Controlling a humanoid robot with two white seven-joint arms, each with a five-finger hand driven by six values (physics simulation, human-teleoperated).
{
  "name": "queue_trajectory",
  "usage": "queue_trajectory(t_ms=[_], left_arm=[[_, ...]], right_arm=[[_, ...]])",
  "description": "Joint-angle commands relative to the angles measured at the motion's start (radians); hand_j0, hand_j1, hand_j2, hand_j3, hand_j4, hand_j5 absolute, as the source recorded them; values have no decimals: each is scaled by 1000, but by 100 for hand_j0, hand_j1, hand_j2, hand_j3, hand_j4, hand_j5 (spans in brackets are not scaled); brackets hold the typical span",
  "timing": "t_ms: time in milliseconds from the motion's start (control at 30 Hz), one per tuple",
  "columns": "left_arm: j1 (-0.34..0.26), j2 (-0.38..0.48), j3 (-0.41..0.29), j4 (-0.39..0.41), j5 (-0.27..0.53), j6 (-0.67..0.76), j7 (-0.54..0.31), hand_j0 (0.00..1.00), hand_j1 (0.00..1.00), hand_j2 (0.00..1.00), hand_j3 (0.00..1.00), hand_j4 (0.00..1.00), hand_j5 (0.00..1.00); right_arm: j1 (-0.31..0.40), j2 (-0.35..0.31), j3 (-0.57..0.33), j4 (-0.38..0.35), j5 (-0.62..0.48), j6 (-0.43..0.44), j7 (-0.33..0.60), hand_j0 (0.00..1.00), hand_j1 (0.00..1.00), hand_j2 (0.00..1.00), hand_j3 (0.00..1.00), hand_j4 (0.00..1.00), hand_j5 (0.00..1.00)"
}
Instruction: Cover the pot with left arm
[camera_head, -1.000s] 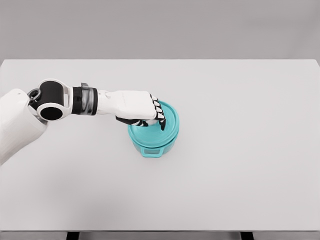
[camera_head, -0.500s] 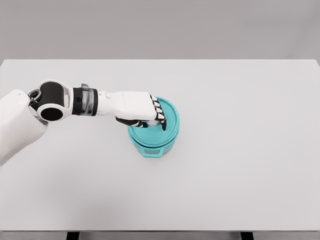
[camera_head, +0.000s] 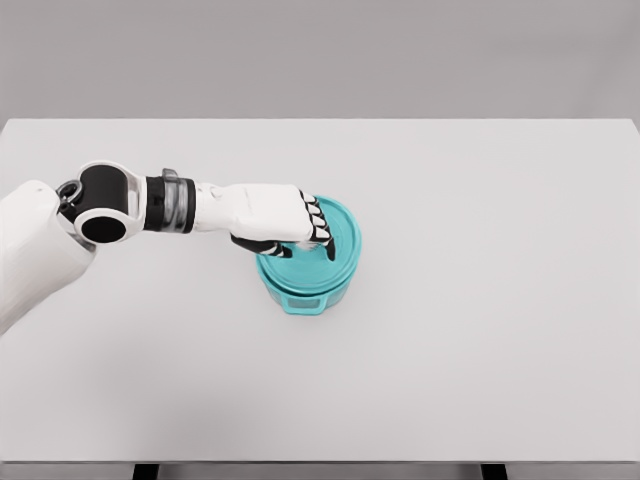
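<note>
Slippage is being risked: the lid (camera_head: 335, 240) is being gripped by the curled fingers (camera_head: 318, 226) of the left hand (camera_head: 275, 215) over the teal pot (camera_head: 303, 285), near the desk (camera_head: 480, 300) centre, slightly offset toward the right edge, so an early release could leave it tilted.

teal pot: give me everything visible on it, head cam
The teal pot stands upright near the middle of the white table. It looks like smooth plastic, round, with a squarish tab at its front. A matching teal lid sits on top, roughly level. The left hand rests over the lid's left part, fingers curled down at its centre.
</note>
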Motion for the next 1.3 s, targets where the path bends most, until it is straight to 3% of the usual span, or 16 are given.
queue_trajectory(t_ms=[0, 1267], left_arm=[[0, 0, 1, 0, 6, 3, 0, 72, 72, 72, 72, 72, 72], [6, 8, 11, -9, 12, 3, 0, 80, 80, 80, 80, 80, 80]], right_arm=[[0, 0, 0, 0, 0, 0, 0, 100, 100, 100, 100, 100, 100], [0, 0, 0, 0, 0, 0, 0, 100, 100, 100, 100, 100, 100]])
